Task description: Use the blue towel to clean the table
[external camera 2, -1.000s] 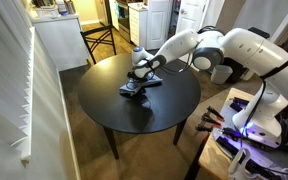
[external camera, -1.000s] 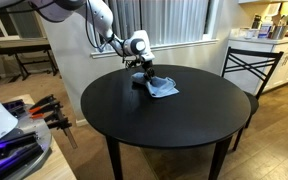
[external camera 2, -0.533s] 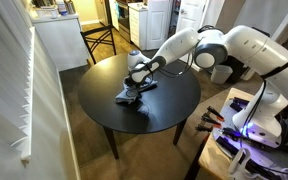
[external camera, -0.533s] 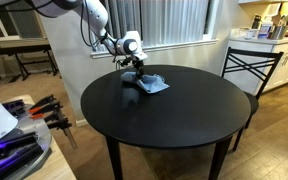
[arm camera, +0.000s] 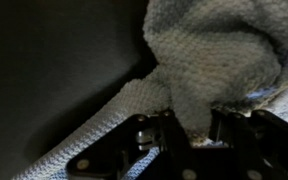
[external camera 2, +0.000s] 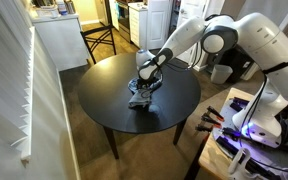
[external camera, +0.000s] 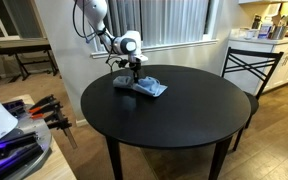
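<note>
A blue towel (external camera: 144,87) lies crumpled on the round black table (external camera: 174,115), toward its far side. My gripper (external camera: 131,78) points straight down onto the towel's left part. In an exterior view the towel (external camera 2: 142,95) lies under the gripper (external camera 2: 143,83) near the table's middle. In the wrist view the towel (arm camera: 209,55) fills the top and bunches between the two fingers of the gripper (arm camera: 189,128), which is shut on the cloth. The black table top (arm camera: 54,70) shows beside it.
A black metal chair (external camera: 249,65) stands at the table's right. In one exterior view it stands behind the table. A tool rack with clamps (external camera: 46,110) is at the left. A window with blinds lies behind the arm.
My gripper has dragged the towel across the table top, leftward in one exterior view. The towel's shape has shifted with it.
</note>
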Controlling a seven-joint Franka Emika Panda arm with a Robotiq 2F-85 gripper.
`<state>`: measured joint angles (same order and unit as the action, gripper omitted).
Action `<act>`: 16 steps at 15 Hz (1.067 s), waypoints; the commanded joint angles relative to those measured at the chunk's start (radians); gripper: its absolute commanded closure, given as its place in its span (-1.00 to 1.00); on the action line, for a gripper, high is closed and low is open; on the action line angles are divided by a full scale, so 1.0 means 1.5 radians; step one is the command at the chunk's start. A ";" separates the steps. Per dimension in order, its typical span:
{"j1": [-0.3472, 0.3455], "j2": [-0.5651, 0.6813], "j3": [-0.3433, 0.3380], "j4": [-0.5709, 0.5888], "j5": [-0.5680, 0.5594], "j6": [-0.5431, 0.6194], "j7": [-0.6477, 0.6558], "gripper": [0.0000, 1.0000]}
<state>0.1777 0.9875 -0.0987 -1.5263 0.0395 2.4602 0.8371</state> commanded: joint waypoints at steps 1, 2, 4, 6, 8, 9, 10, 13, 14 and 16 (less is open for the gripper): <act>0.000 -0.082 -0.054 -0.151 -0.025 -0.051 -0.012 0.89; -0.004 -0.090 -0.069 -0.168 -0.032 -0.072 -0.012 0.89; -0.010 -0.101 -0.111 -0.203 -0.050 -0.105 0.008 0.89; -0.022 -0.103 -0.152 -0.230 -0.063 -0.126 0.027 0.89; -0.048 -0.087 -0.177 -0.226 -0.058 -0.151 0.039 0.89; -0.067 -0.079 -0.181 -0.215 -0.046 -0.156 0.043 0.89; -0.090 -0.069 -0.179 -0.200 -0.028 -0.159 0.051 0.89; -0.152 -0.043 -0.153 -0.137 0.029 -0.161 0.080 0.89; -0.167 -0.037 -0.141 -0.117 0.051 -0.165 0.091 0.89; -0.191 -0.027 -0.110 -0.071 0.099 -0.161 0.106 0.89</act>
<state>-0.0584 0.9048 -0.3280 -1.7434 0.0992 2.2331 0.9383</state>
